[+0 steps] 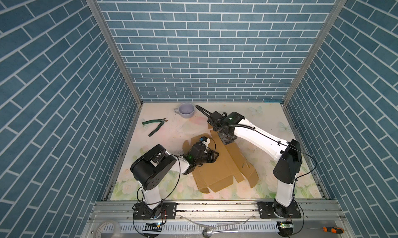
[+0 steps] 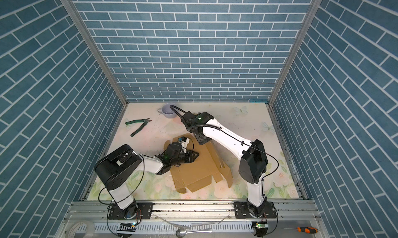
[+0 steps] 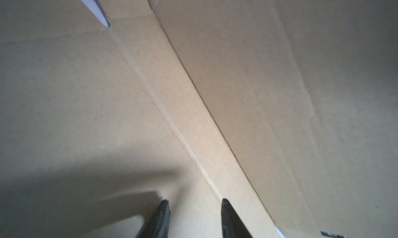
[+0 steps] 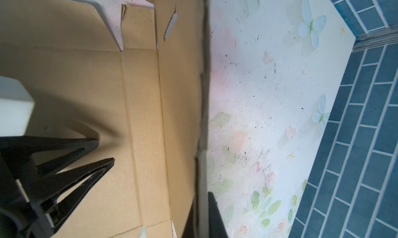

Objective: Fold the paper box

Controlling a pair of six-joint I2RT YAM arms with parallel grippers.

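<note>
The paper box [image 1: 217, 172] [image 2: 193, 172] is a brown cardboard sheet lying partly folded in the middle of the table in both top views. One long side wall [image 4: 183, 96] stands upright. My right gripper [image 4: 203, 196] [image 1: 226, 140] [image 2: 201, 140] is shut on the top edge of that wall. My left gripper [image 3: 194, 201] [image 1: 214, 155] [image 2: 195, 156] [image 4: 105, 150] is open, its tips moving just above the flat inner panel [image 3: 86, 96] beside a crease, with nothing between them.
A lilac cup [image 1: 186, 110] [image 2: 170, 110] stands at the back of the table. Green-handled pliers [image 1: 155, 124] [image 2: 139, 124] lie at the back left. Blue brick-patterned walls close in the table on three sides.
</note>
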